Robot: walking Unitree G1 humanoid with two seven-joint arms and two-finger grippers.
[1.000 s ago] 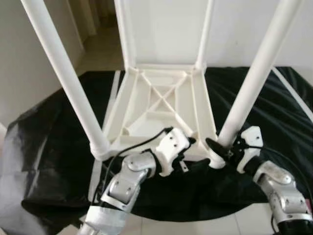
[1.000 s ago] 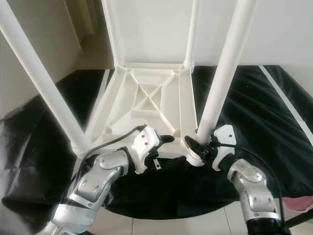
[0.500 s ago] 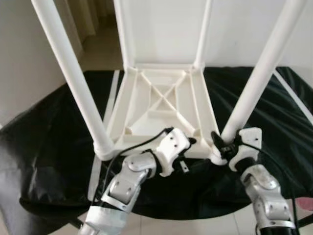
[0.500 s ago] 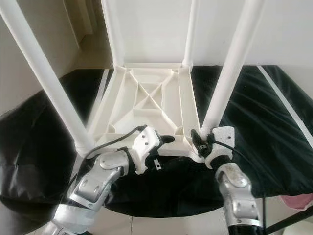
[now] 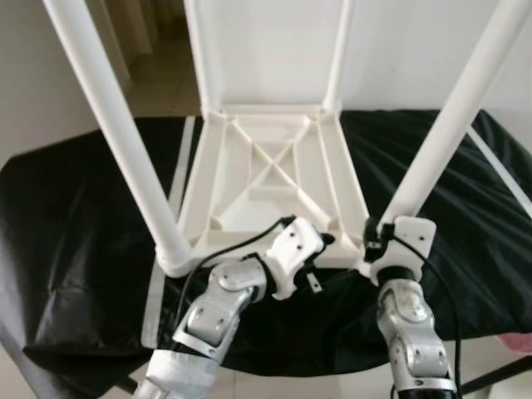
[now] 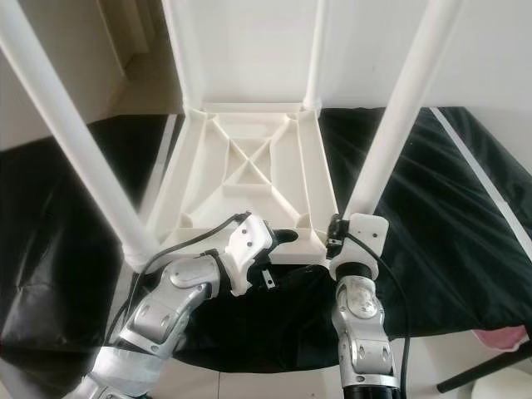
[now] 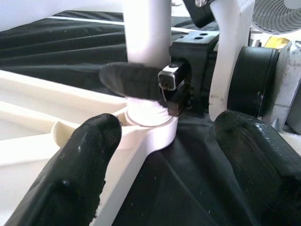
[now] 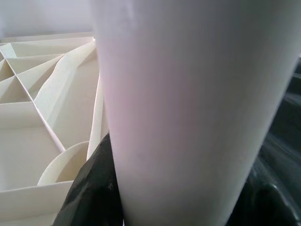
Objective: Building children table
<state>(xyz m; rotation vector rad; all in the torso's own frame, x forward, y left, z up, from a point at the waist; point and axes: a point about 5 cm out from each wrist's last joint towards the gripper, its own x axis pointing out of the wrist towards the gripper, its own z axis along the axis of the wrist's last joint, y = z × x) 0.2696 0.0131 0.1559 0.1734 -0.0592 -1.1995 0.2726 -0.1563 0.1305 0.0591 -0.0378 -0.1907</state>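
Tabletop [image 5: 274, 179] upside down on black sheet [image 5: 75, 249], white legs up. Left pincer [image 5: 320, 243] released, fingers spread at tabletop's near edge. Right pincer [image 5: 371, 246] clenched around base of near right leg [image 5: 440, 137].

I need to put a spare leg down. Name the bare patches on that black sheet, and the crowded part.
Bare black plastic sheet lies left of the upturned white plastic table, and more to its right, beyond the near right white tube leg. The near edge is crowded: the left tool hovers open there, and the right tool clamps that leg's base.
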